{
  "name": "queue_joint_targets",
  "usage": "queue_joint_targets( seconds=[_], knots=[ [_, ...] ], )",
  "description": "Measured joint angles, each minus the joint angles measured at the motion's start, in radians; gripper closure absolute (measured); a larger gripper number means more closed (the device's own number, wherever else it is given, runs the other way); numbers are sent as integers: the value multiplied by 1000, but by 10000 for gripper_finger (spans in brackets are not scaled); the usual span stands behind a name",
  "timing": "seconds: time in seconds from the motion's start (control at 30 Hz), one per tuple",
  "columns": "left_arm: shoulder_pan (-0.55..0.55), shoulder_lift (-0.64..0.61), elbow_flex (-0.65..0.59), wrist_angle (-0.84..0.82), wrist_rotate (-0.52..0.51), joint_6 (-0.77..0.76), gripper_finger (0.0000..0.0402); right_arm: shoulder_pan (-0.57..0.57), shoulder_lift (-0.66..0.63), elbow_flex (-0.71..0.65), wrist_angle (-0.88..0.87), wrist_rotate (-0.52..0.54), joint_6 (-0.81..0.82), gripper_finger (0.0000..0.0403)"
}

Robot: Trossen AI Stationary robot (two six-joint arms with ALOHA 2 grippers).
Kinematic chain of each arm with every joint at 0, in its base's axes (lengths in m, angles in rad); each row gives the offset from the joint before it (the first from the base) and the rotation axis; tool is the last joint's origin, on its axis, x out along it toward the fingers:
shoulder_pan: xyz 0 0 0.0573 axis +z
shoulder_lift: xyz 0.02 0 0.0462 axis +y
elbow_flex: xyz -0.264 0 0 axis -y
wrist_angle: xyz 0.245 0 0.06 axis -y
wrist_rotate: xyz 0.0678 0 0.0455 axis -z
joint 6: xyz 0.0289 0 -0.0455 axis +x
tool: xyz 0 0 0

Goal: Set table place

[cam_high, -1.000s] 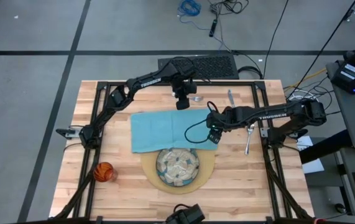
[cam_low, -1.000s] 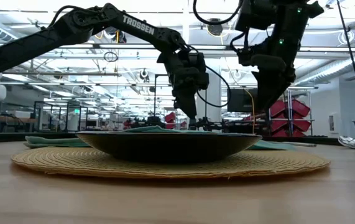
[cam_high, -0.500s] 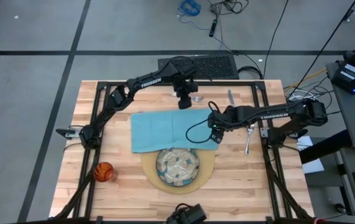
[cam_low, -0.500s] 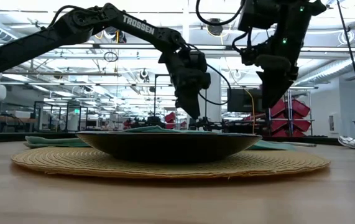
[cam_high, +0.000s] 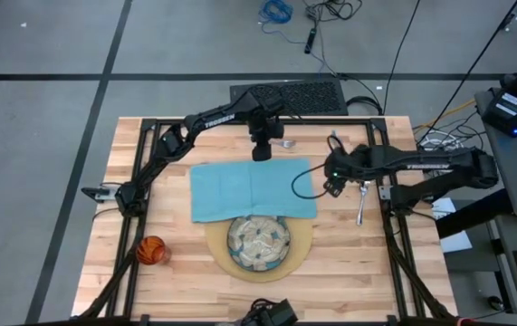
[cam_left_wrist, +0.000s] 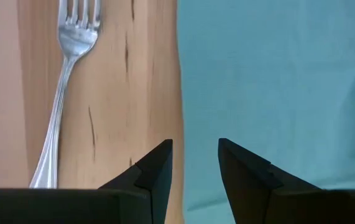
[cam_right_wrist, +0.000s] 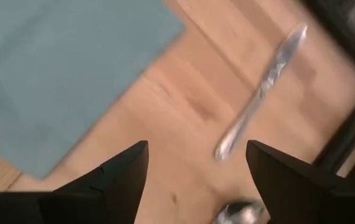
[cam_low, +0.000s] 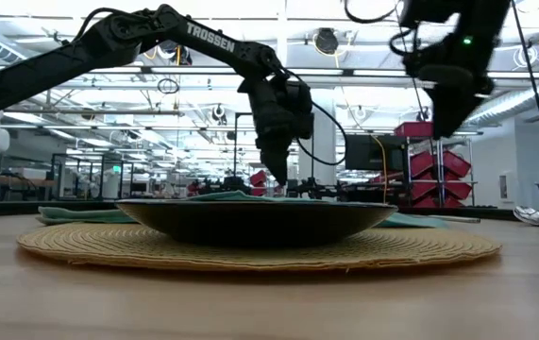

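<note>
Left wrist view cuts off the fork [cam_left_wrist: 62, 87] behind the left gripper [cam_left_wrist: 194, 163].

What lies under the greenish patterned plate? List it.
The greenish patterned plate sits on a round tan woven mat, whose rim shows on all but the far side. The light-blue cloth napkin overlaps the mat's far edge. Whatever lies beneath the plate's centre is hidden.

The light-blue napkin [cam_high: 253, 191] lies spread flat on the plank table [cam_high: 358, 263], its far edge just under the left gripper [cam_high: 261, 153] and its right edge just beside the right gripper [cam_high: 332, 187]. The fork [cam_left_wrist: 62, 87] lies beside the left gripper. The knife [cam_right_wrist: 262, 88] and spoon [cam_high: 363, 199] lie near the right gripper. The patterned plate [cam_high: 258, 240] sits on the round tan mat [cam_high: 301, 244], touching the napkin's near edge. The orange cup [cam_high: 150, 250] stands well apart from both grippers.
</note>
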Motion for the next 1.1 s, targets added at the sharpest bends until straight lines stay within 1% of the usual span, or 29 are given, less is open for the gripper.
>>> queue_joint_targets(
  seconds=[0.07, 0.27, 0.4, 0.47, 0.53, 0.63, 0.83, 0.87, 0.93, 1.0, 1.1],
  knots=[
    [0, 0, 2, 17, 0, 15, 288, 9, -33, -58, 23, -51, 46, 140],
    [-6, 0, 5, 204, -7, -13, 288, 56, -80, -294, 292, -130, 83, 140],
    [-19, 0, 6, 249, -11, -39, 303, 60, -82, -400, 445, -145, 86, 140],
    [-28, 0, 5, 276, 0, -65, 317, 58, -82, -426, 487, -146, 81, 140],
    [-39, 0, 6, 286, 48, -94, 331, 53, -82, -433, 495, -148, 80, 140],
    [-57, 5, 6, 256, 125, -151, 343, 52, -82, -433, 504, -162, 79, 140],
    [-52, 39, 6, 135, 129, -193, 346, 52, -82, -432, 533, -192, 67, 140],
    [-47, 53, 6, 107, 121, -198, 346, 54, -82, -432, 539, -193, 64, 140],
    [-41, 63, 4, 79, 57, -221, 346, 54, -82, -432, 552, -195, 56, 140],
    [-39, 60, 4, 22, 18, -222, 346, 54, -82, -432, 561, -196, 53, 140],
    [-60, 51, 6, -8, -94, -196, 346, 54, -82, -432, 578, -197, 36, 140]
  ],
)
